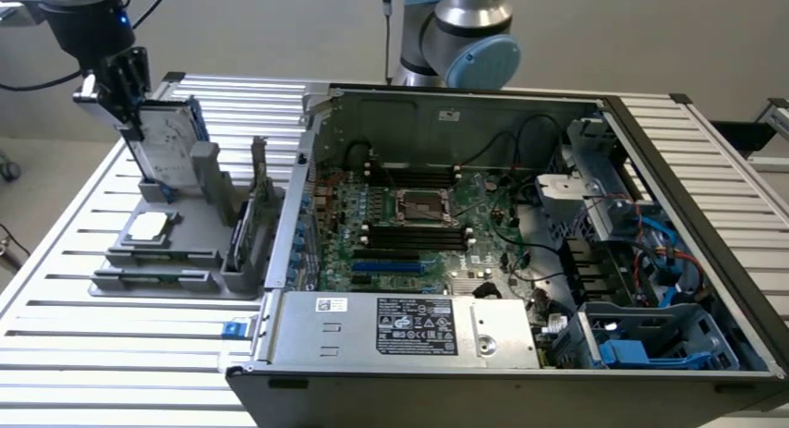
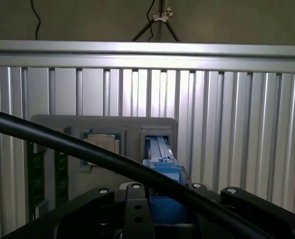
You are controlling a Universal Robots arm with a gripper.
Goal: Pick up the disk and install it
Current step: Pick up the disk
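Ribbed aluminium slats make up the surface (image 1: 50, 289), which runs under everything and past the edges of the exterior view. At that view's far left, the claw (image 1: 121, 100) hangs from a black wrist and is closed at a middling width on the upper end of the disk (image 1: 170, 141). The wrist view agrees, showing the blue carrier pinched between the two dark fingers.

The disk lies directly below the claw. Its long axis is close to upright and leans a little, with the labelled face turned toward the exterior camera. Its lower end sits at the mouth of a slot in the grey holder (image 1: 185, 252); whether it is clear of that slot cannot be told. A small square processor chip (image 1: 148, 226) rests flat on the same holder, just beside the slot.

Further toward the exterior view's right stands the open computer case (image 1: 456, 114), well apart from the disk. Its motherboard (image 1: 419, 234) is exposed and a grey power-supply box (image 1: 394, 324) lies along the near wall. Blue plastic bay parts (image 1: 629, 352) sit in the case's near right corner.
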